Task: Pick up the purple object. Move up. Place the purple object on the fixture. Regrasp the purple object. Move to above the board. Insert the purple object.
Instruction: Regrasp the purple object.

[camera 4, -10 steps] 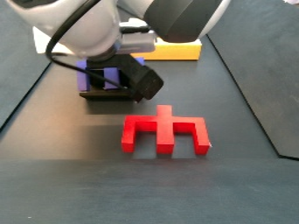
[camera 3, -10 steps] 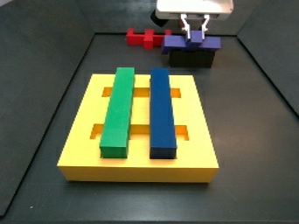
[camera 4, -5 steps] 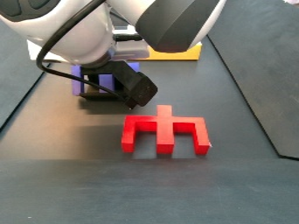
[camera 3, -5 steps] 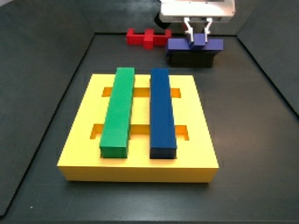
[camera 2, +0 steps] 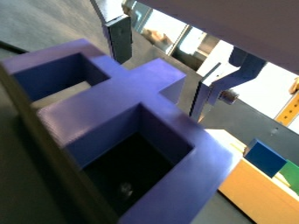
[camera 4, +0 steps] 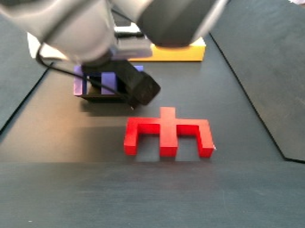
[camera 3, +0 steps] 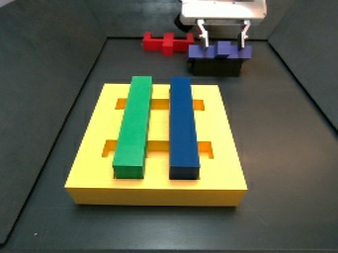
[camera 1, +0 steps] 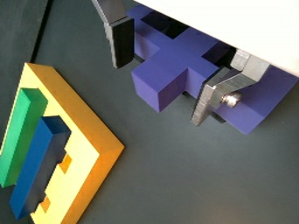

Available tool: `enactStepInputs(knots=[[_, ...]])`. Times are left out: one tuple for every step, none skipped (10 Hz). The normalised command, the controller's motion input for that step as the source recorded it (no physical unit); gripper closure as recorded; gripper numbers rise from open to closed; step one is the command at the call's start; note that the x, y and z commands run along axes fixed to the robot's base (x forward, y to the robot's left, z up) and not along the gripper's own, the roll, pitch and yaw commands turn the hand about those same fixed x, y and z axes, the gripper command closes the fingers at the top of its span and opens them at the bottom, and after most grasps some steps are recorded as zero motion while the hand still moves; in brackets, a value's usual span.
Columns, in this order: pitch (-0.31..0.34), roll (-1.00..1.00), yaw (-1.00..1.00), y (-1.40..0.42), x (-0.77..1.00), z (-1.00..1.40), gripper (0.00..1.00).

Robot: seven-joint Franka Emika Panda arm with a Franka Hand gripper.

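- Purple object point(camera 1: 176, 74): a matte, blocky, bridge-shaped piece lying on the black fixture point(camera 3: 218, 66); its raised centre tab sits between the gripper point(camera 1: 163, 77) fingers.
- Silver finger plates point(camera 1: 121, 39) stand on either side of that tab in both wrist views, spread with a slim gap showing at each side, so the jaws are parted and clamp nothing.
- In a wrist view the purple object point(camera 2: 117, 105) shows two square hollows between its legs, with sharp straight edges and a smooth surface.
- Red notched piece point(camera 3: 164, 42) lies just beside the gripper point(camera 3: 219, 38) on the dark floor, near the back wall; in a side view it point(camera 4: 169, 134) sits flat with bare floor all round it.
- Yellow board point(camera 3: 95, 158) lies well apart from the gripper, a wide flat slab with slots cut in its top; a green bar point(camera 3: 133, 124) and a blue bar point(camera 3: 184, 126) lie side by side along it.
- Open dark floor separates the fixture from the board's near edge, and a strip of floor runs along each side of the board up to the low walls.
- No writing or labels can be read on any piece.
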Motion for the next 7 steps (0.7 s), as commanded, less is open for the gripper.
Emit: enactStepInputs(knots=[[-0.014, 0.87, 0.16, -0.14, 0.00, 0.46, 0.00], [0.000, 0.93, 0.15, -0.11, 0.00, 0.41, 0.00], [0.000, 0.95, 0.13, -0.10, 0.00, 0.39, 0.00], [0.000, 0.99, 0.09, -0.06, 0.00, 0.35, 0.00], [0.000, 1.00, 0.00, -0.05, 0.00, 0.36, 0.00], [-0.074, 0.94, -0.09, -0.13, 0.11, 0.25, 0.00], [-0.063, 1.00, -0.03, -0.01, 0.00, 0.06, 0.00]])
